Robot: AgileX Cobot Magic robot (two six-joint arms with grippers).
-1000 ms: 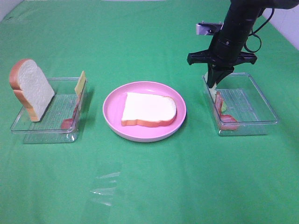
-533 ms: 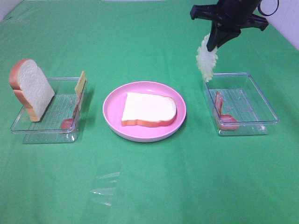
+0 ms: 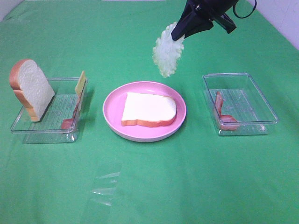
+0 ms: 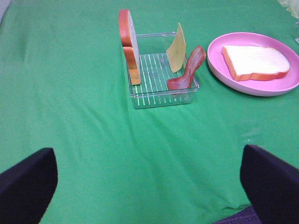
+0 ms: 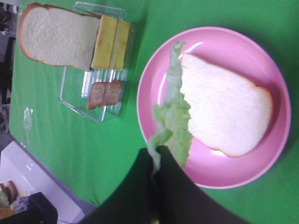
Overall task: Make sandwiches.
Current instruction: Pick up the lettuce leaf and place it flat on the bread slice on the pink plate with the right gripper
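Note:
A pale green lettuce leaf [image 3: 167,55] hangs in the air above the far edge of the pink plate [image 3: 112,105], and my right gripper [image 3: 180,33] is shut on its top. In the right wrist view the lettuce [image 5: 173,119] dangles over the plate's bread slice [image 5: 224,112]. That white slice [image 3: 149,109] lies flat on the plate. The left tray [image 3: 46,133] holds an upright bread slice [image 3: 32,88], a cheese slice [image 3: 81,83] and a bacon strip [image 3: 70,120]. Another bacon strip [image 3: 222,112] lies in the right tray [image 3: 266,107]. My left gripper [image 4: 149,186] is open, well short of the left tray [image 4: 159,95].
A green cloth covers the whole table. A scrap of clear film [image 3: 105,184] lies on the cloth near the front, left of centre. The white wall edge shows at the far right corner.
My right gripper has lifted the lettuce out of the right tray and carried it up and to the left, over the far side of the plate. The left gripper has not changed.

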